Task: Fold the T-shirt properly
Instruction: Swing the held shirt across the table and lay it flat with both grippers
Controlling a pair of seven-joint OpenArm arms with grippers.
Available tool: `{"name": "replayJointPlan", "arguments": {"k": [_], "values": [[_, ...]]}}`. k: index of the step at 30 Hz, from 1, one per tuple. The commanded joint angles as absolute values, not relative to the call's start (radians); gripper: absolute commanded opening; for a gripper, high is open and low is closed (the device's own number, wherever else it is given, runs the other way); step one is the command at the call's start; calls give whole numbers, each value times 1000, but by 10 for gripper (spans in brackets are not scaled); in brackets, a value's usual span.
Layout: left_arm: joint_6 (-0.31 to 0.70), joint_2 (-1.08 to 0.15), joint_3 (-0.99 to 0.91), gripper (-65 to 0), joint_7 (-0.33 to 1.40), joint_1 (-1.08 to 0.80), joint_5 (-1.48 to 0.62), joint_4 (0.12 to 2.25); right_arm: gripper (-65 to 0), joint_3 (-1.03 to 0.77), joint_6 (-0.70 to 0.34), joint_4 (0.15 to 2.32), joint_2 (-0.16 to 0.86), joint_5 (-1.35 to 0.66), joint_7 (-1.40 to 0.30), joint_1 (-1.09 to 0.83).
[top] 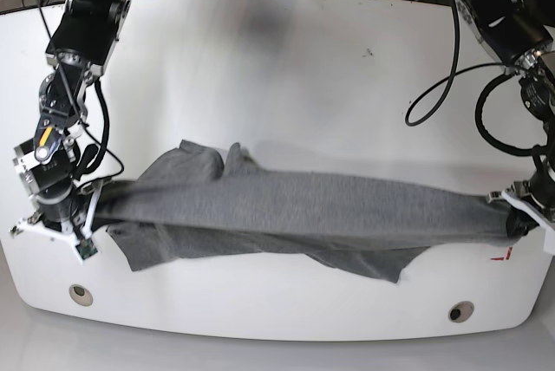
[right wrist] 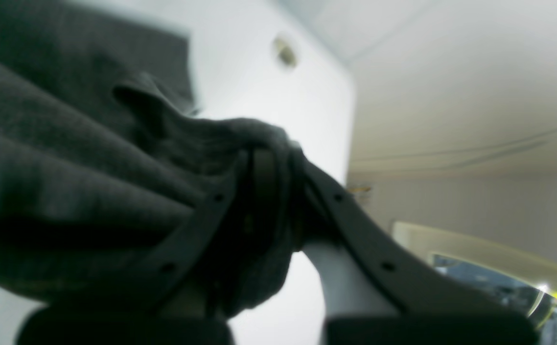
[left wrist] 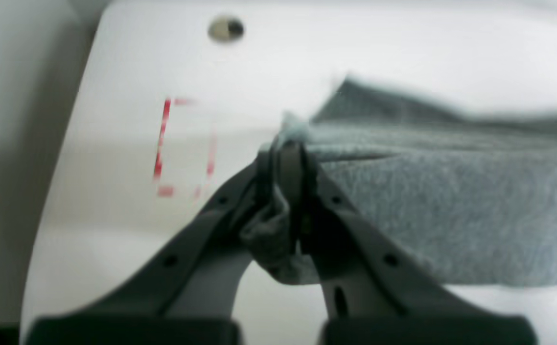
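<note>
Base: T-shirt (top: pixel 303 215) stretched (both pincers).

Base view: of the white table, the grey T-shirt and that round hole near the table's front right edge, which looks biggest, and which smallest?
Largest to smallest as they look in the base view:
1. white table
2. T-shirt, stretched across most of the table's width
3. round hole, a small dot by comparison

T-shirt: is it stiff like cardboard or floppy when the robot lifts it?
Probably floppy: the T-shirt sags and wrinkles between the left gripper and the right gripper. It bunches softly in the left wrist view, so it likely bends easily. Loose parts trail on the table.
</note>
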State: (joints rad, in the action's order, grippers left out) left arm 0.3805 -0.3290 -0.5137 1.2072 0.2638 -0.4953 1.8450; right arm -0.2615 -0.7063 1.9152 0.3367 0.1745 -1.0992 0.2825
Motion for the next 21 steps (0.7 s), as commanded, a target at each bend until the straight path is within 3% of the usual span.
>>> {"name": "replayJointPlan", "arguments": {"k": [1, 21], "values": [[389, -349, -533, -650, 1184, 214, -493, 1880, -650, -286, -698, 1971, 331, 179, -1076, 237], [435, -344, -619, -650, 1184, -269, -493, 1933, -650, -435, -698, 2011, 137, 179, -1076, -174]]}}
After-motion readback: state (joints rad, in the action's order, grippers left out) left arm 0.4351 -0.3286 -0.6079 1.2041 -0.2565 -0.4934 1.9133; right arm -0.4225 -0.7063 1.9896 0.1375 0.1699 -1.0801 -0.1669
